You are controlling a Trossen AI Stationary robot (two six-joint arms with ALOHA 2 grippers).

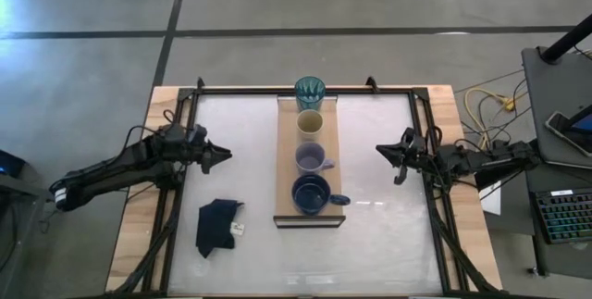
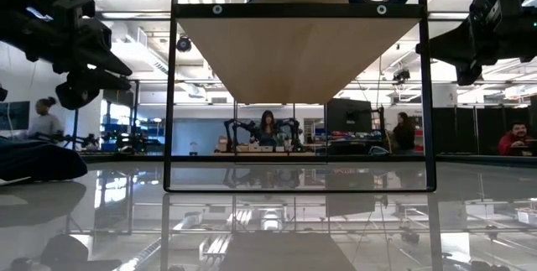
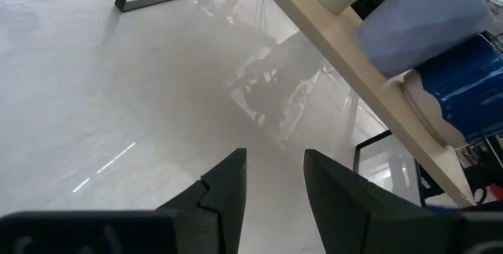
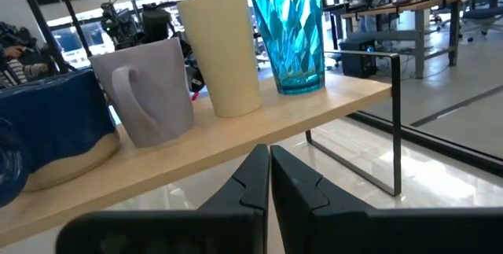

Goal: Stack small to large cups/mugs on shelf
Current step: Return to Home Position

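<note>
Four vessels stand by their bases in a row on the wooden shelf [image 1: 309, 165]: teal tumbler [image 1: 309, 91] at the far end, cream cup [image 1: 310, 125], lavender mug [image 1: 312, 159], dark blue mug [image 1: 313, 194] at the near end. The right wrist view shows the shelf [image 4: 259, 148] with the tumbler [image 4: 287, 30], cream cup [image 4: 224, 49], lavender mug [image 4: 145, 89] and blue mug [image 4: 47, 128]. My left gripper [image 1: 225, 155] is open, left of the shelf above the tabletop [image 3: 271, 179]. My right gripper [image 1: 379, 149] is shut, right of the shelf [image 4: 267, 167].
A black cloth [image 1: 217, 227] lies on the white tabletop [image 1: 388, 234] near the left front. The shelf stands raised on a black metal frame [image 2: 298, 95]. People sit and stand in the room beyond the table [image 2: 268, 128]. Bare tabletop lies on both sides of the shelf.
</note>
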